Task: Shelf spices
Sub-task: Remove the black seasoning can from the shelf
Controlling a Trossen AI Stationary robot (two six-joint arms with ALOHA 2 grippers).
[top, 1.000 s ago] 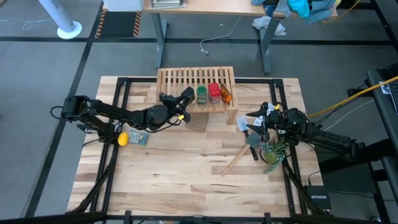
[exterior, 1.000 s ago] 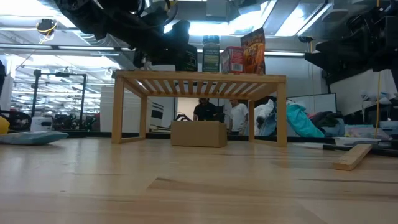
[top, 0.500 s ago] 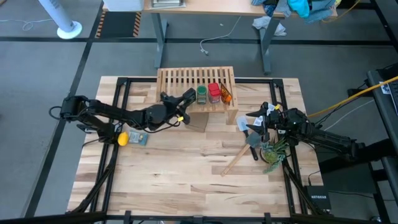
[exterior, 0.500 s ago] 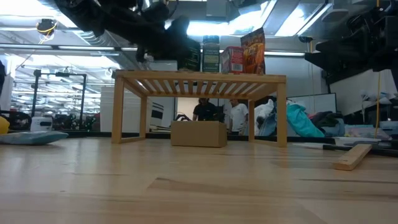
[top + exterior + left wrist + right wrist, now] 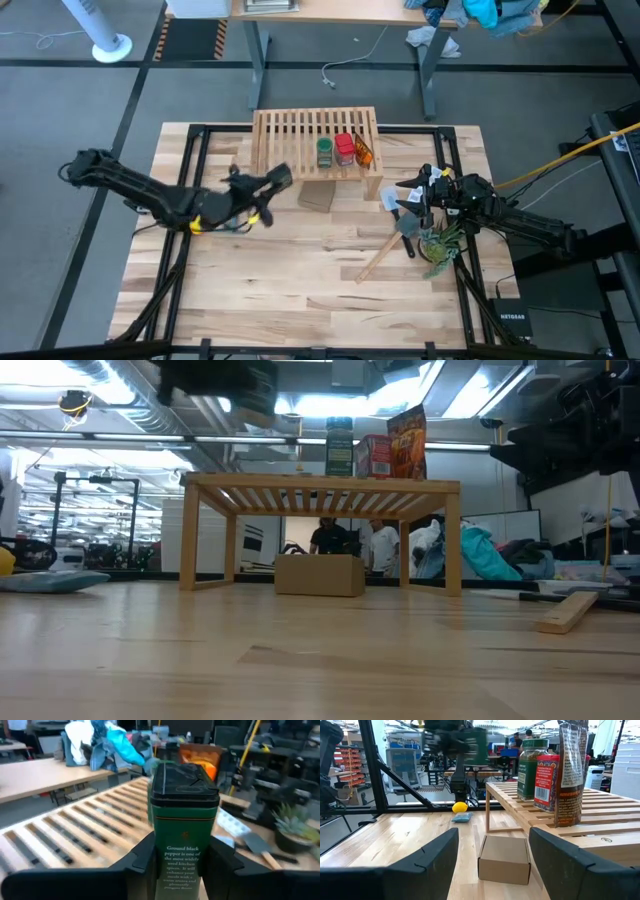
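A small cardboard box (image 5: 317, 196) sits on the plank table (image 5: 300, 290). A yellow lemon-like ball (image 5: 460, 807) lies by a flat blue pad (image 5: 462, 817) near the table's left side. On the right side are a white spatula, a dark spatula (image 5: 408, 232), a loose wooden stick (image 5: 378, 262) and a small green plant (image 5: 440, 245).

We take this for a robotics lab or workshop: a plank tabletop (image 5: 300, 270) on a black frame stands on grey floor, desks (image 5: 330, 12) heaped with clothes sit behind, and the low view shows ceiling strip lights, ducts and equipment racks (image 5: 95, 510)
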